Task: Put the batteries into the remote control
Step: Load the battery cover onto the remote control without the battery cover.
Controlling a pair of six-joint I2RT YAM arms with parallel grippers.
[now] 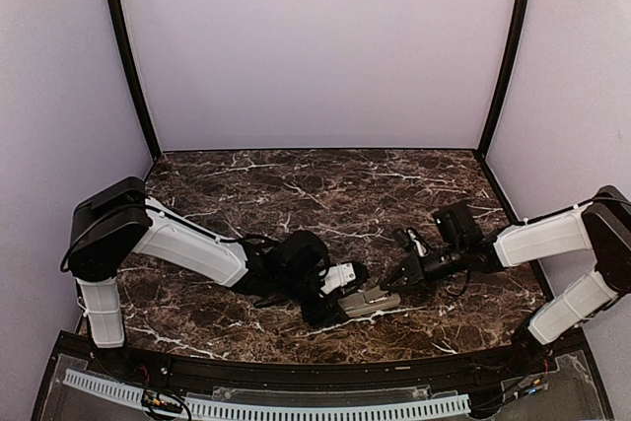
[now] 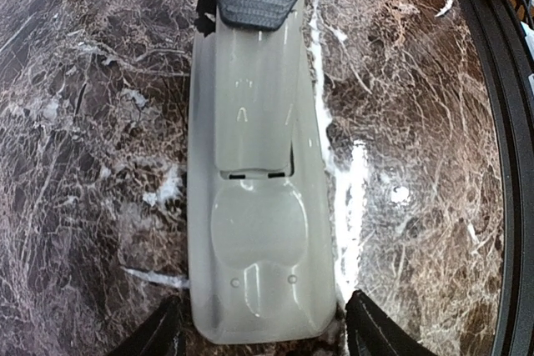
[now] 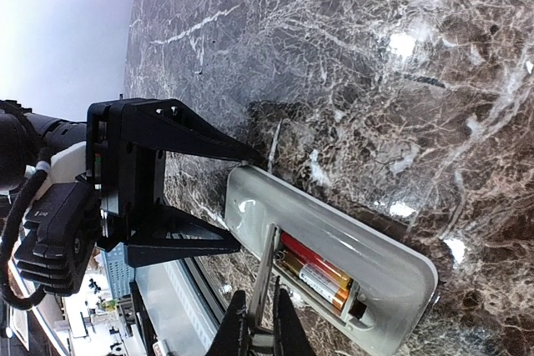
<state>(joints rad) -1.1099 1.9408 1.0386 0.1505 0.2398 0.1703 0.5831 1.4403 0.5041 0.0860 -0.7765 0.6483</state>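
The batteries point(image 3: 315, 271) already sit in the remote control point(image 2: 259, 239), which lies back-up on the counter point(image 1: 296, 194). Your right claw point(image 3: 260, 331) pinches the half-raised battery cover point(image 2: 250, 106). Your left claw point(image 2: 269, 331) gapes around the remote's end. Only closing the cover remains.

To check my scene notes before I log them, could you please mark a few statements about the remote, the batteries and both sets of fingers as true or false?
1. The remote control lies with its battery bay facing up. True.
2. The batteries sit inside the open bay. True.
3. The left fingers pinch a battery. False: they flank the remote's end, with no battery between them.
4. The right fingers hang open. False: they are shut on the thin battery cover, which is tilted up over the bay.
5. The table is plain white. False: it is dark veined marble.
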